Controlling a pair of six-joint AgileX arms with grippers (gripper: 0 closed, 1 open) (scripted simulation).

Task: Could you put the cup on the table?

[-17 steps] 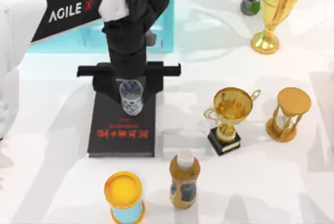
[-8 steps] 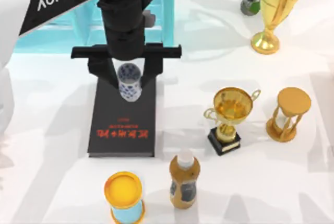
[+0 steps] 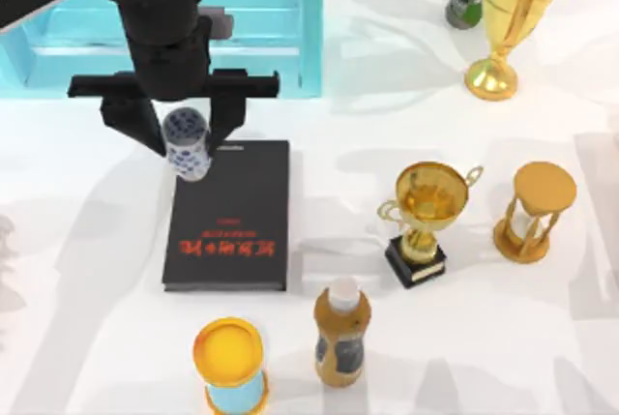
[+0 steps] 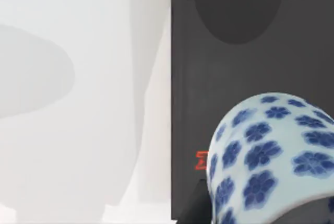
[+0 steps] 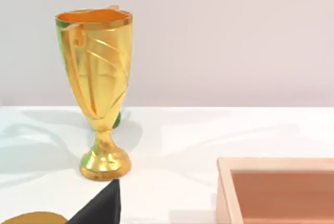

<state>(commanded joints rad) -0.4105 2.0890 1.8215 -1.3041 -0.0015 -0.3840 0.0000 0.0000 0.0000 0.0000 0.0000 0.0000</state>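
Bare table (image 3: 87,241): open white surface lies to the left of the book, and that is where I judge the cup has to come down.
Left tool (image 3: 184,136): the left arm reaches in from the upper left of the top view, its black fingers (image 3: 131,123) narrowed onto the cup from either side, holding it clear of the surface.
Cup (image 3: 186,144): blue-flowered white porcelain, held in the left tool right over the book's upper left corner; in the left wrist view the cup (image 4: 271,156) sits over the dark cover with the white table (image 4: 78,104) starting just beside it.
Cup axis: it looks tipped a little in the top view, rim end leaning away from the camera; I cannot tell the exact tilt.
The relation that counts: the cup hangs at the book's left edge, so free table is just beside it on the left, book to its right. A short shift left, then down, should clear the cover.
Black book (image 3: 232,217): red lettering, flat on the table, its long edge running away from the cabinet.
Turquoise cabinet (image 3: 290,18): behind the tool, close to the arm.
Nearer arm: the left one, plainly; it already carries the cup.
Risk: set down too far right and the base lands half on the book's edge.
Right arm: parked off at the right, its wrist camera looking at the tall gold trophy (image 5: 99,93).
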